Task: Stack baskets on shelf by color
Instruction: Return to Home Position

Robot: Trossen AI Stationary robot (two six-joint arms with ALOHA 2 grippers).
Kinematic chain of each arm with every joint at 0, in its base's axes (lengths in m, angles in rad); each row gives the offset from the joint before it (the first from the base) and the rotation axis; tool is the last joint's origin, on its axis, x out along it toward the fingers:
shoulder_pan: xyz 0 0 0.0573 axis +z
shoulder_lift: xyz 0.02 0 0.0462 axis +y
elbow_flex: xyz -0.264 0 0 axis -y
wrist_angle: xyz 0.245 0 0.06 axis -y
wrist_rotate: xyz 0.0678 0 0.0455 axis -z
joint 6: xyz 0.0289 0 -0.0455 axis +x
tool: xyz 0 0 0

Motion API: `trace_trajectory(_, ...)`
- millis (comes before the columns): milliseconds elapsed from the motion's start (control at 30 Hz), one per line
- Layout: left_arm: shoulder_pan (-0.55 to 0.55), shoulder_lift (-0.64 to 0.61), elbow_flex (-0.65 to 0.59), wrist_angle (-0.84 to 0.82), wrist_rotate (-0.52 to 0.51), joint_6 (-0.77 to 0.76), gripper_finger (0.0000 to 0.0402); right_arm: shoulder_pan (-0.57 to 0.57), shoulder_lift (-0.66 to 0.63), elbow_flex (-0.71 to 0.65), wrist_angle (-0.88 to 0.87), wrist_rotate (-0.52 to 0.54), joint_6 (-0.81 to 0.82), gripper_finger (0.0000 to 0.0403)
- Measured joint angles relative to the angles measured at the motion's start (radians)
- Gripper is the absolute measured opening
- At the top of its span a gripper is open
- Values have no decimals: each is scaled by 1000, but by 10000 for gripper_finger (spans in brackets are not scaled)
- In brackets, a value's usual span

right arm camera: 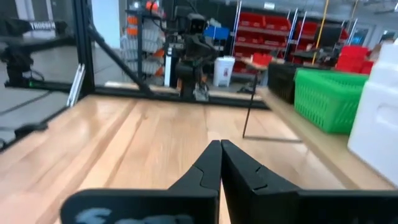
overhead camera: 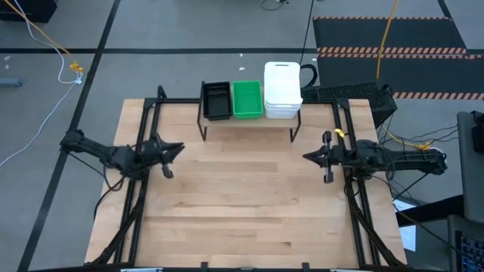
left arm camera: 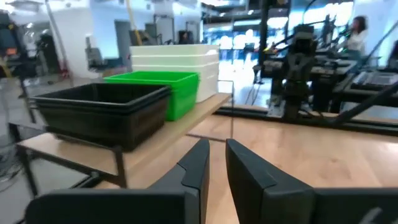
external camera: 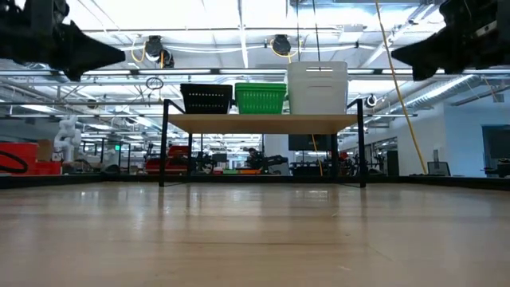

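The shelf (overhead camera: 249, 121) stands on thin black legs at the table's far middle. On it sit three stacks side by side: black mesh baskets (overhead camera: 215, 100), green mesh baskets (overhead camera: 246, 99) and white baskets (overhead camera: 282, 89), the white stack tallest (external camera: 317, 88). My left gripper (overhead camera: 178, 148) hovers above the table's left side, pointing right, its fingers a narrow gap apart (left arm camera: 217, 149). My right gripper (overhead camera: 307, 156) hovers over the right side, pointing left, fingers shut together (right arm camera: 220, 144). Both are well short of the shelf and hold nothing.
Bare wooden tabletop (overhead camera: 242, 204) lies between the two arms and in front of the shelf. Black frame rails (overhead camera: 144, 189) run along the table's left and right sides. A dark object with a black cable (overhead camera: 348, 92) sits at the far right corner behind the shelf.
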Motion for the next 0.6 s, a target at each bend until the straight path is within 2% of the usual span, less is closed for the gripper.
trace_trajectory(167,6,-1,-103,198,10,93,56,0,6,-19,3,-1,-1,0)
trace_trajectory(433,8,-1,-82,191,0,164,56,0,7,-83,118,-1,-1,0)
trace_trajectory(600,8,-1,-93,177,29,128,56,0,7,-107,140,-1,1,0)
